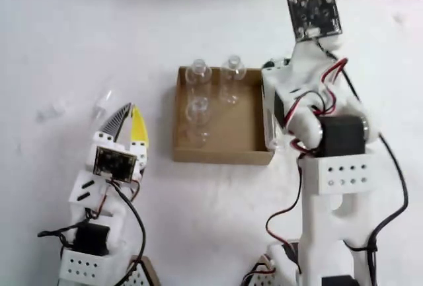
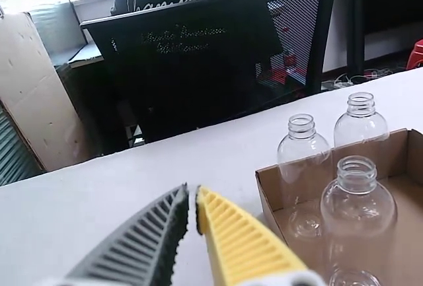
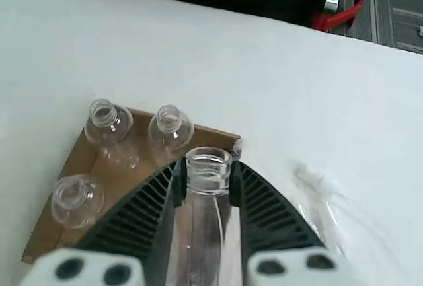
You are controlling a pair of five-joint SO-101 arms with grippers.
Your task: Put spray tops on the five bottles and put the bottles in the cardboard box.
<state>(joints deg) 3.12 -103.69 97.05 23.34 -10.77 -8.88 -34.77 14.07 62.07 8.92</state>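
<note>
Right end effector (image 3: pixel 206 167) pinches bottle (image 3: pixel 201 223); left end effector (image 2: pixel 192 195) pressed together above white table (image 2: pixel 79 220), black chair (image 2: pixel 198 55) behind

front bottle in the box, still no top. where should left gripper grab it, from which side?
Probably the neck just under the rim, coming straight down. The front bottle stands upright in the cardboard box, whose walls screen its body; two more bottles stand behind. The neck is narrow and sticks up clear.
</note>
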